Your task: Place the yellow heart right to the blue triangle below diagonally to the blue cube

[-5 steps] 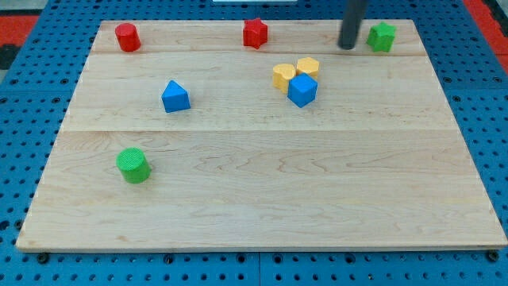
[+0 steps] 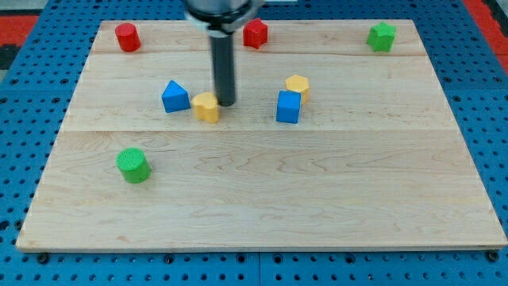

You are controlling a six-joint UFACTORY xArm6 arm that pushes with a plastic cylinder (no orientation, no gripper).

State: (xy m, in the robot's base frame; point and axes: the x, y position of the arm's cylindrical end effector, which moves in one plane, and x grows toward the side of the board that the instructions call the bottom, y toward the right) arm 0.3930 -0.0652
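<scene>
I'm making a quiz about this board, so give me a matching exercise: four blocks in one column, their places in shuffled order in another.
Blocks:
1. yellow heart block
2. blue cube block
3. green cylinder block
4. red cylinder block

Places:
A. the view's top-left corner
B. beside my tip, right of the blue triangle block
C. below the yellow hexagon block
D. alone at the view's lower left

Pairs: 1-B, 2-C, 3-D, 4-A

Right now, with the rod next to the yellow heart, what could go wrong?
1. My tip touches the yellow heart block on its right side, so pushing on could shove the heart into the blue triangle block just to its left and shift it.
2. My tip meets the heart's upper right, so the heart might spin or slip away.
</scene>
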